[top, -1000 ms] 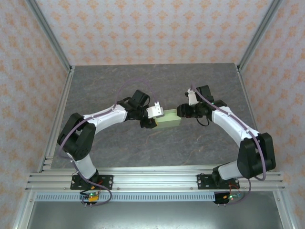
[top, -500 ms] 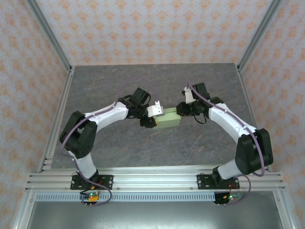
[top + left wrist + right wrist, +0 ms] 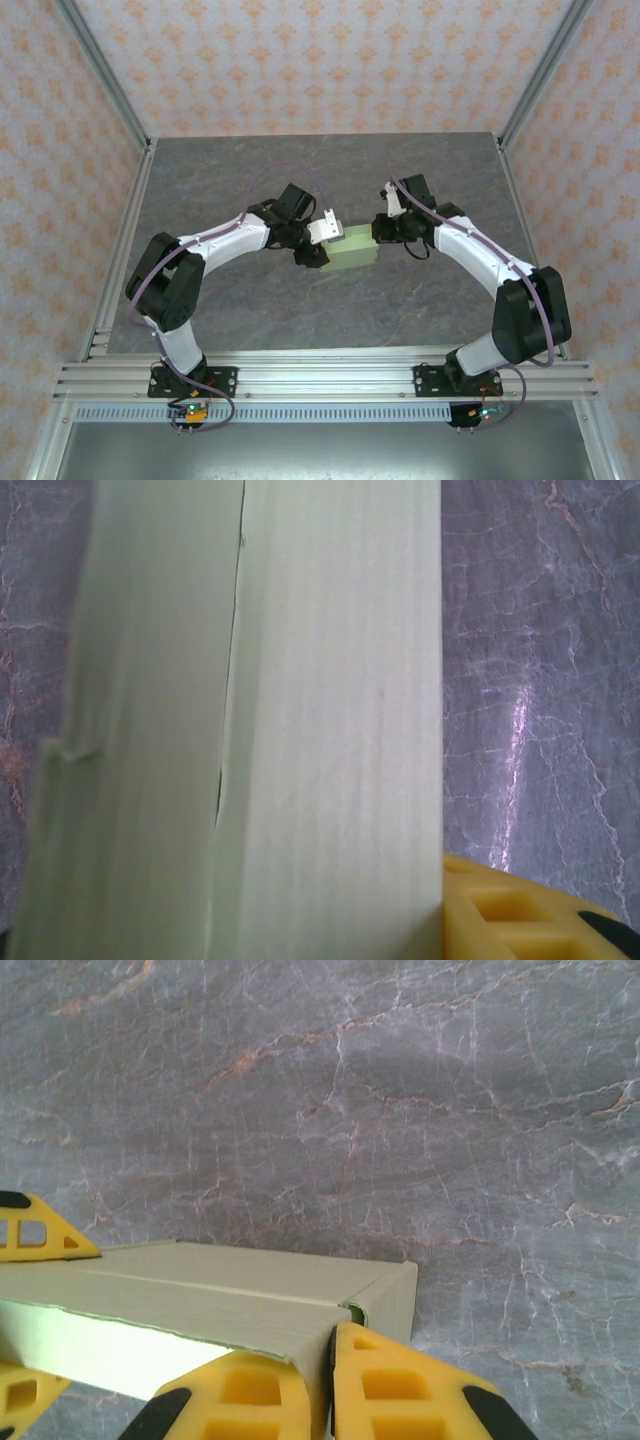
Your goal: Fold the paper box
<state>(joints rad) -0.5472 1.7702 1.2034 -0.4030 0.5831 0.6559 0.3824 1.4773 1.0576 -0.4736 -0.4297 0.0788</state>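
The paper box (image 3: pixel 352 247) is a pale green, shallow rectangular box held between my two grippers over the middle of the table. My left gripper (image 3: pixel 322 243) straddles its left end. In the left wrist view the box (image 3: pixel 300 720) takes up most of the frame, and one yellow finger (image 3: pixel 525 915) presses its right side while the other finger is hidden. My right gripper (image 3: pixel 330 1338) is shut at the right end, with a thin card wall of the box (image 3: pixel 230 1295) pinched between its yellow fingers. The left gripper's fingers (image 3: pixel 40 1235) show above and below the box's far end.
The grey marbled tabletop (image 3: pixel 330 175) stretches behind and in front of the box. Metal frame posts (image 3: pixel 110 90) and patterned walls close in the back and sides. An aluminium rail (image 3: pixel 330 375) runs along the near edge by the arm bases.
The right gripper's jaws have closed onto the box's right end, and that arm has shifted slightly left and back. The box and left gripper have barely moved.
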